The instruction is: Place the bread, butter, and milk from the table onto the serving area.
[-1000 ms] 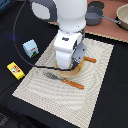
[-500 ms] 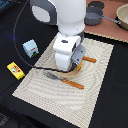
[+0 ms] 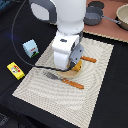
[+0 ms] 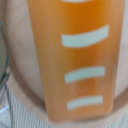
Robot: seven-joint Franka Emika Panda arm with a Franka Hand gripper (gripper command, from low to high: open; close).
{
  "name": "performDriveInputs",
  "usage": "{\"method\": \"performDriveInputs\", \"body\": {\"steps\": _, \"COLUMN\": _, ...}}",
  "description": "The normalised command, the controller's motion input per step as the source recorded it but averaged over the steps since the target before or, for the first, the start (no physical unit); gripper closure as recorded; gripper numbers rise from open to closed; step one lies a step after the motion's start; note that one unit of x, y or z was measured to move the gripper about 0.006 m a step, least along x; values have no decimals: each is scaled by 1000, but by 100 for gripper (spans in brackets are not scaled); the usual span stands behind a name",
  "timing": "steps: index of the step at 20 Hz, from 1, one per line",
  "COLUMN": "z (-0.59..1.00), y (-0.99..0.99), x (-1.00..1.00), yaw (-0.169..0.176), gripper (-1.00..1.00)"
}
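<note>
The white robot arm (image 3: 67, 42) stands low over the beige striped rectangular placemat (image 3: 97, 75), hiding most of the round tan plate (image 4: 22, 75). The wrist view is filled by the golden-orange oblong loaf of bread (image 4: 75, 55) with pale score lines, lying on that plate; in the exterior view only an orange edge shows beside the arm. The claw itself is partly hidden, so I cannot tell how far open it is. On the dark surface (image 3: 15, 30) off the placemat, towards the exterior view's left, sit the white-and-blue milk carton (image 3: 31, 48) and the flat yellow butter box (image 3: 15, 70), apart from each other. A fork (image 3: 50, 76) and a wooden-handled knife (image 3: 75, 84) lie on the placemat.
</note>
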Motion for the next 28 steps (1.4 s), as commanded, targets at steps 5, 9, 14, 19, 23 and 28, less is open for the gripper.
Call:
{"method": "performDriveInputs", "body": {"steps": 5, "z": 289, "y": -168, "x": -814, "yaw": 0, "gripper": -100}}
{"method": "performDriveInputs", "body": {"steps": 9, "z": 19, "y": -301, "x": -894, "yaw": 0, "gripper": -100}}
{"method": "performDriveInputs", "body": {"steps": 14, "z": -4, "y": -359, "x": -961, "yaw": 0, "gripper": -100}}
{"method": "performDriveInputs", "body": {"steps": 19, "z": 116, "y": -347, "x": -915, "yaw": -7, "gripper": -100}}
{"method": "performDriveInputs", "body": {"steps": 23, "z": 86, "y": -352, "x": -864, "yaw": -31, "gripper": -100}}
{"method": "performDriveInputs", "body": {"steps": 28, "z": -14, "y": -301, "x": -665, "yaw": -29, "gripper": -100}}
